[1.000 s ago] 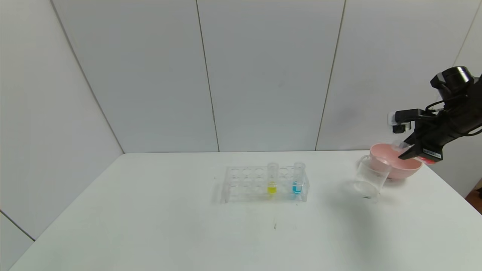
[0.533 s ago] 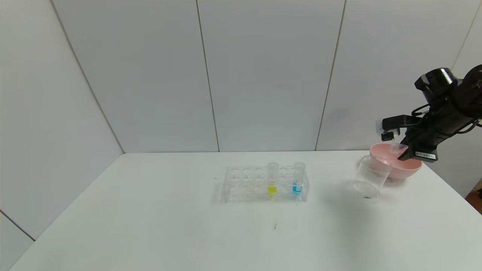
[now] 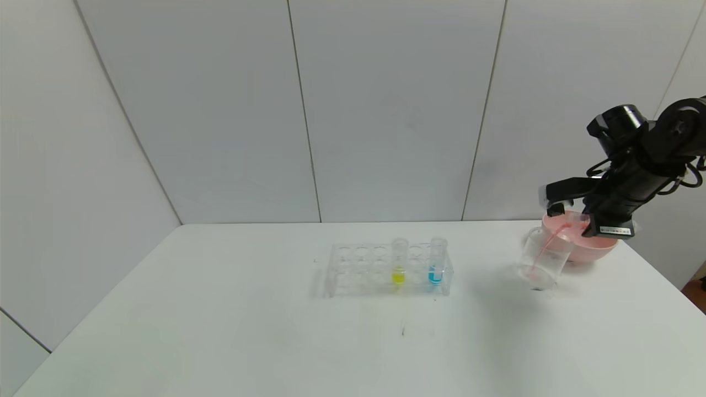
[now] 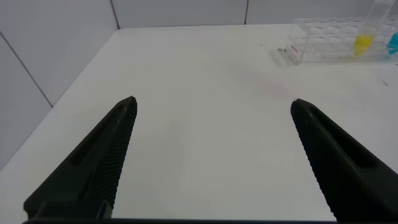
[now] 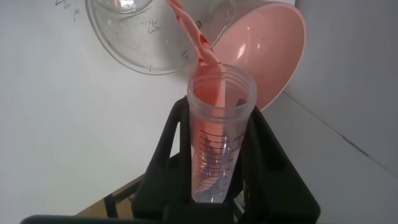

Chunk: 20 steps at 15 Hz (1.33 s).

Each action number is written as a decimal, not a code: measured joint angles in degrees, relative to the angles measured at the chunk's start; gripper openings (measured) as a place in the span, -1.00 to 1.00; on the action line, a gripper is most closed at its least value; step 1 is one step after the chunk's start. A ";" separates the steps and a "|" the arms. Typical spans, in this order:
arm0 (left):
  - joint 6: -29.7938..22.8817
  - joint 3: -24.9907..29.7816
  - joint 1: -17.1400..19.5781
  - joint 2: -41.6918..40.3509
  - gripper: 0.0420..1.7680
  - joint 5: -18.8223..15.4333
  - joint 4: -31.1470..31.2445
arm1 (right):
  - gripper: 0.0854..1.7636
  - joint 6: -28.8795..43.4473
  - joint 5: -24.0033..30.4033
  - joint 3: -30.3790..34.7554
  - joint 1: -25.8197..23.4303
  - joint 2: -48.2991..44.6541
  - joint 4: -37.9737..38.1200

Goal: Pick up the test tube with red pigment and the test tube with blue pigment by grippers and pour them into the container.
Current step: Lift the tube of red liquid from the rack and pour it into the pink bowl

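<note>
My right gripper [image 3: 586,225] is shut on the test tube with red pigment [image 5: 219,134] and holds it tipped, mouth down, above the clear container [image 3: 543,258]. A thin red stream [image 3: 546,248] runs from the tube's mouth into the container [image 5: 155,34]. The test tube with blue pigment [image 3: 436,262] stands upright in the clear tube rack [image 3: 386,270] at mid-table, beside a yellow-liquid tube [image 3: 399,262]. My left gripper [image 4: 211,115] is open and empty, low over the table's left part, out of the head view.
A pink bowl [image 3: 604,245] sits just behind and right of the container, under my right arm; it also shows in the right wrist view [image 5: 264,46]. The rack shows far off in the left wrist view [image 4: 329,43]. The table's right edge is near the bowl.
My right gripper has tipped the red tube further over the container. Red liquid now streams out into it. The rack and its tubes have not moved.
</note>
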 joint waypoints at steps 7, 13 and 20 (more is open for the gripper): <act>0.00 0.00 0.00 0.00 1.00 0.00 0.00 | -0.48 -1.26 -5.10 0.02 1.34 1.44 -1.18; 0.02 0.00 0.00 0.00 1.00 0.00 -0.02 | -0.48 -4.66 -11.65 0.02 3.22 1.35 -2.26; 0.00 0.00 0.00 0.00 1.00 0.00 -0.02 | -0.48 -5.52 -13.98 0.02 4.47 0.69 -2.28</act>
